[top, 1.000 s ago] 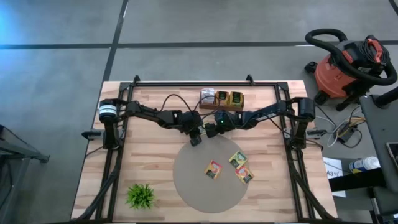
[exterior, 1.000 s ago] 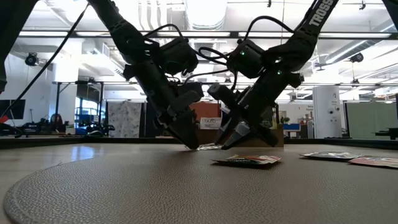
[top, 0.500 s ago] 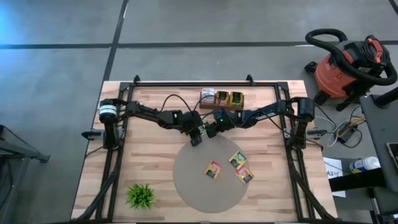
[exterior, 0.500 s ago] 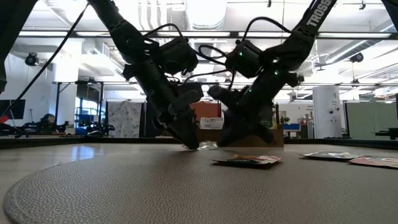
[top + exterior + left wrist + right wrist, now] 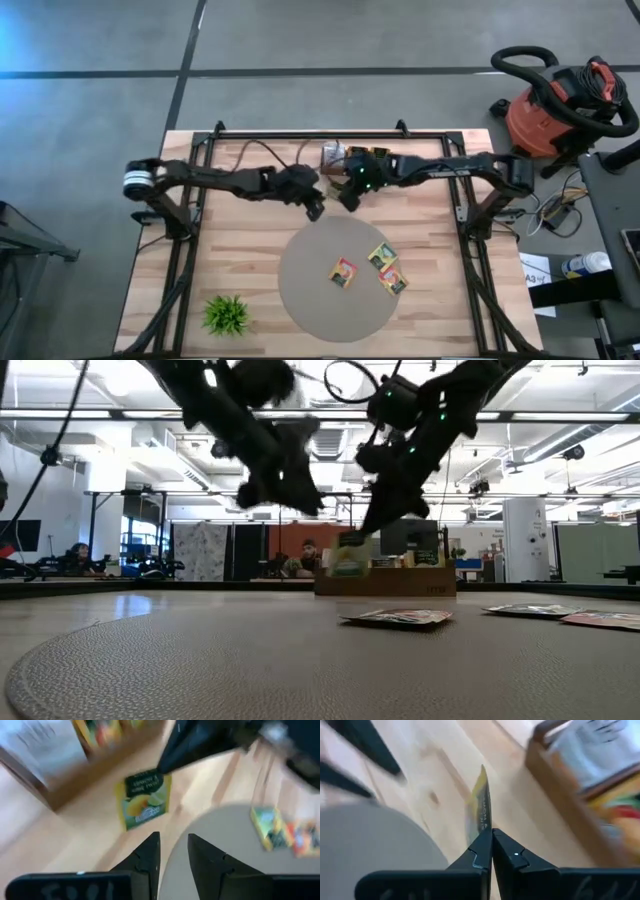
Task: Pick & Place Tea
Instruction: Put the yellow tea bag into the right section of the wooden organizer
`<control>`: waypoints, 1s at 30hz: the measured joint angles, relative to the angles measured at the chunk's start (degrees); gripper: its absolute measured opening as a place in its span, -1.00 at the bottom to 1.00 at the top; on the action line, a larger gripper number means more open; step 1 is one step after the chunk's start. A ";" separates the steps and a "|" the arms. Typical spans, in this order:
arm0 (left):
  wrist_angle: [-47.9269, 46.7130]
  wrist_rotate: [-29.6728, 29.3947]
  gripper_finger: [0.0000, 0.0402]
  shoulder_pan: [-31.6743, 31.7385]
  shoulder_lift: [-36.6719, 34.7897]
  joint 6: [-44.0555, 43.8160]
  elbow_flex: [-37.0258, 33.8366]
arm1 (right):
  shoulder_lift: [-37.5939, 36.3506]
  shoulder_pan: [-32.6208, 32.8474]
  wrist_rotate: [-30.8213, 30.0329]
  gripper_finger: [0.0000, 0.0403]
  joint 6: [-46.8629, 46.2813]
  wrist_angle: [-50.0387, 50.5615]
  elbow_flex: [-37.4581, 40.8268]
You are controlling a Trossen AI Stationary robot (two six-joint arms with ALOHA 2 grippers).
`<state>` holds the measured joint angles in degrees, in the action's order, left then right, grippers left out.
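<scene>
A yellow-green tea sachet [image 5: 144, 800] with a dark label panel hangs above the bare wood between the round grey mat [image 5: 320, 300] and the tea box [image 5: 356, 158]; my right gripper [image 5: 350, 198] is shut on it. The low view shows that sachet [image 5: 348, 558] dangling in front of the box. My left gripper [image 5: 315, 206] hovers just left of it, open, with nothing between its fingers [image 5: 150, 851]. Three more sachets [image 5: 343, 272], [image 5: 381, 255], [image 5: 392, 281] lie flat on the mat. My right gripper pinches the sachet between its two fingers at the dark label end [image 5: 154, 774], near a corner. The fingers [image 5: 485, 847] slant down from the table's right side, with the sachet [image 5: 481, 810] edge-on between them. It hangs below the fingertips, lifted clear of the table.
The wooden tea box [image 5: 385, 575] with upright packets stands at the far edge, close behind both grippers. A small green plant [image 5: 227, 314] sits at the near left corner. A black frame [image 5: 190, 250] runs along the table's left, right and far sides.
My right gripper has shut on a sachet at the mat's far edge, rolled its wrist and risen, and the sachet now hangs clear of the table. My left gripper has also risen, keeping the same gap between its fingers.
</scene>
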<state>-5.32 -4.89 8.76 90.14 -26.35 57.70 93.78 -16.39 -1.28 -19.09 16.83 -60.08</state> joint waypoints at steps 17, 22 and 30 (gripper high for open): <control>0.76 -8.84 -0.53 -2.28 -13.00 -2.75 0.13 | -13.35 -22.11 3.23 -0.96 32.46 25.05 -1.26; 0.33 -8.87 -0.53 -2.28 -13.00 -2.84 0.13 | -11.84 -22.16 3.27 -0.96 35.79 24.20 -1.15; -0.24 -9.41 -0.53 -2.28 -12.98 -2.82 0.13 | -11.15 -22.46 2.76 -0.96 36.28 18.94 0.67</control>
<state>-5.56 -14.31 6.48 77.17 -29.17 57.82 82.63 -38.85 1.49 17.19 35.78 -59.41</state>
